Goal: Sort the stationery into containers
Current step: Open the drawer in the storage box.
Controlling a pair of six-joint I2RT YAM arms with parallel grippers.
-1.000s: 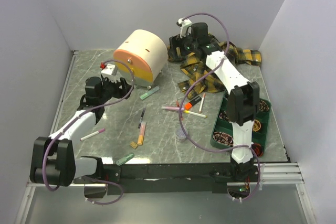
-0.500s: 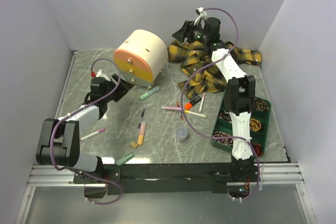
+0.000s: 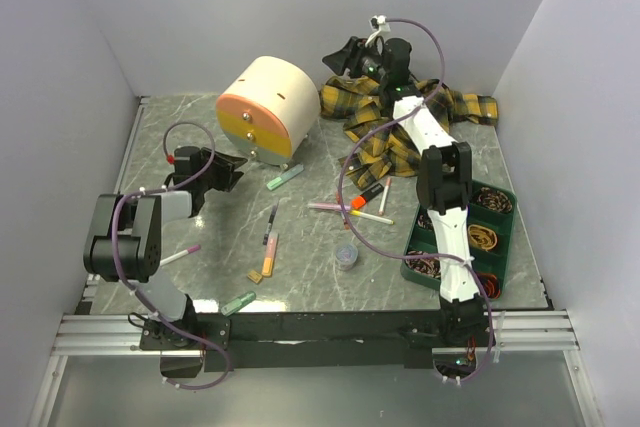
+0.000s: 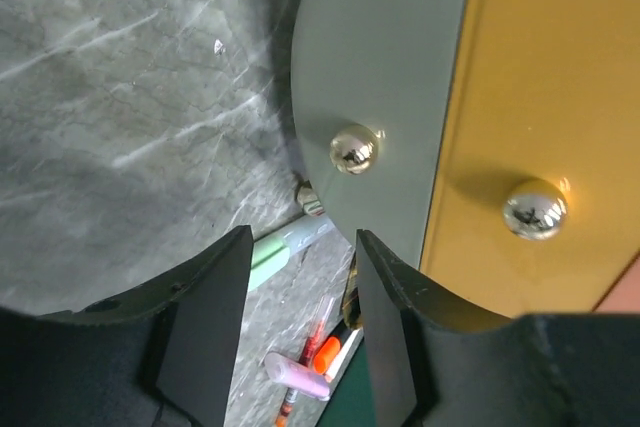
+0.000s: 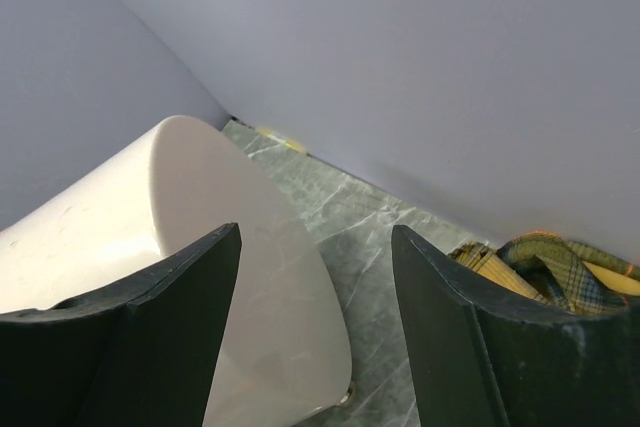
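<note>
— What is it up to just now?

— I'd say it is getting a drawer open before anything goes in. The left pincer [image 4: 300,247] is hanging low in front of the drum [image 3: 268,107], pointing at the bottom drawer. The small knob [image 4: 354,148] is sitting just ahead of the gap between its jaws.

— Is it gripping the knob?

— No. The jaws are standing partly open with nothing between them, and they are apart from the knob.

— And the other arm?

— The right pincer [image 5: 315,237] is hovering high behind the drum, to the drum's right, above the shirt [image 3: 385,147]. It is open too, and carrying nothing. It may be going to steady the drum, but that is only my guess.

— Where is the stationery?

— It is all lying loose on the counter [image 3: 160,137]. The pens [image 3: 271,225] are lying in front of the drum, a green highlighter [image 3: 284,179] is lying near the drum's foot, and the grey pot [image 3: 347,255] is sitting further out. The tray [image 3: 412,247] is well off to the drum's right.

— So what is the next move asking for?

— The left pincer needs to be easing forward until the knob is between the jaws, then pinching it and pulling straight out. The knob is small and shiny, so the aim has to be square.
</note>
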